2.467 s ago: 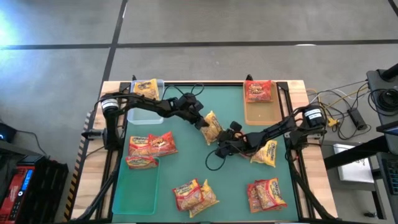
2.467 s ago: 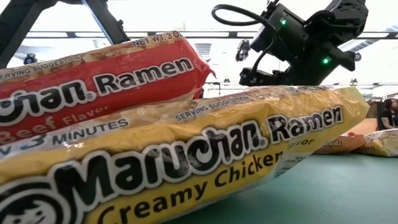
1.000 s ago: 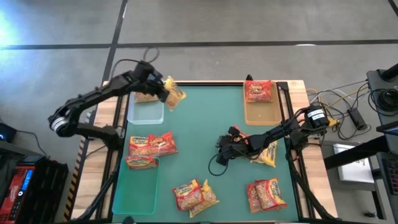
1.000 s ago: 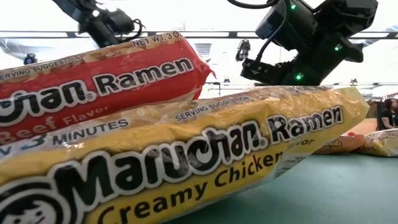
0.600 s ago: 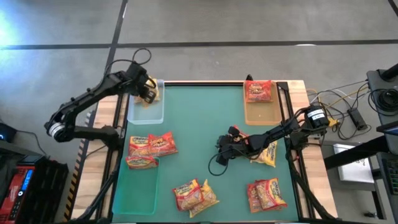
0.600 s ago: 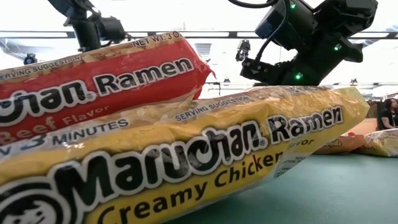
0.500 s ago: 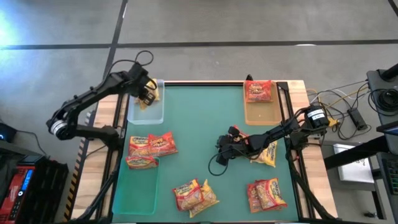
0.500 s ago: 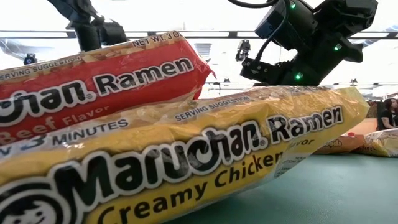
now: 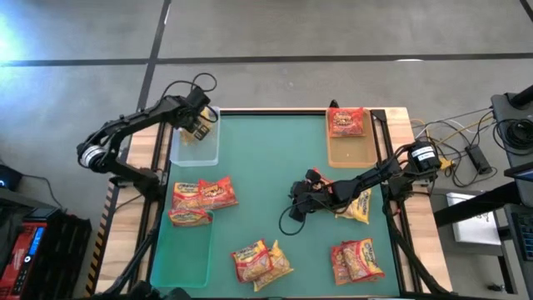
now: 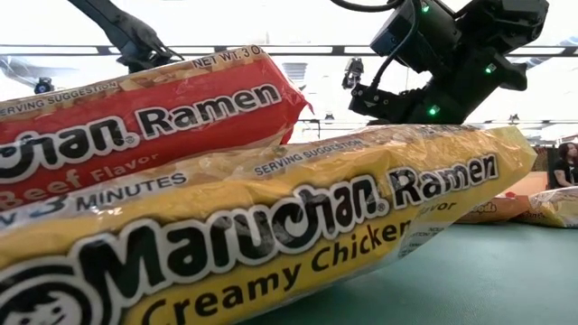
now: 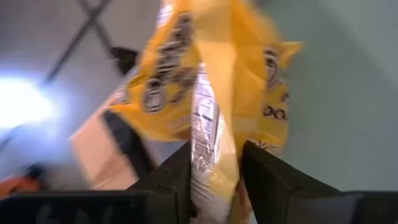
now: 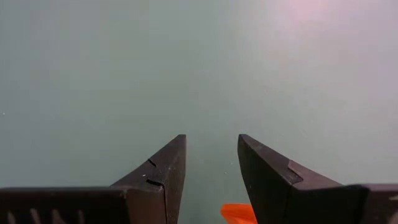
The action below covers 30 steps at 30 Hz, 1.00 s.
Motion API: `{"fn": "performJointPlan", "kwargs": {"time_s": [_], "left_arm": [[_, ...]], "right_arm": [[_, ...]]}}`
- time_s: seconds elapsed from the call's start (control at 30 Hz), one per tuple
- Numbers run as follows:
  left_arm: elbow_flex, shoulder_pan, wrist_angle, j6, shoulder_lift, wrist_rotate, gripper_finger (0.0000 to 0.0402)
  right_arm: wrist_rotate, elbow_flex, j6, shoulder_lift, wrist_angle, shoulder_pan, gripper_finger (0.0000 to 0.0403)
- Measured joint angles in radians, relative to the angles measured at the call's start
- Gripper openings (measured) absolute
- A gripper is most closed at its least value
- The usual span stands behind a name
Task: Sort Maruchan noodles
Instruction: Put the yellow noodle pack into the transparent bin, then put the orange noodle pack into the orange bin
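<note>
Yellow crinkled plastic sits between the left gripper's (image 11: 214,180) fingers: a yellow noodle packet (image 11: 211,93), with the jaws now looser around it than a moment ago, so I'd say it is being let go. A second back that arm was swinging the packet in over the table's far left corner; now it hangs above the clear tray (image 9: 196,150) there. That looks like one more yellow sorted. The right gripper (image 9: 298,202) waits mid-table, fingers apart and empty, with loose packets (image 9: 356,259) beyond.
</note>
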Motion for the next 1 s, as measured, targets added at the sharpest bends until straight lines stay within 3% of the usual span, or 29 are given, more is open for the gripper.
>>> {"fn": "performJointPlan", "kwargs": {"time_s": [0.43, 0.8, 1.0], "left_arm": [[0.000, -0.003, -0.016, -0.053, -0.036, -0.013, 0.0177], [0.000, -0.059, 0.114, -0.133, -0.104, 0.431, 0.0180], [0.000, -0.224, 0.258, -0.163, -0.123, 0.511, 0.0181]], "right_arm": [[-0.001, 0.000, -0.001, 0.000, -0.001, -0.001, 0.0137], [-0.009, 0.000, -0.028, -0.104, -0.046, -0.060, 0.0137], [-0.082, 0.000, 0.037, -0.238, -0.212, -0.069, 0.0137]]}}
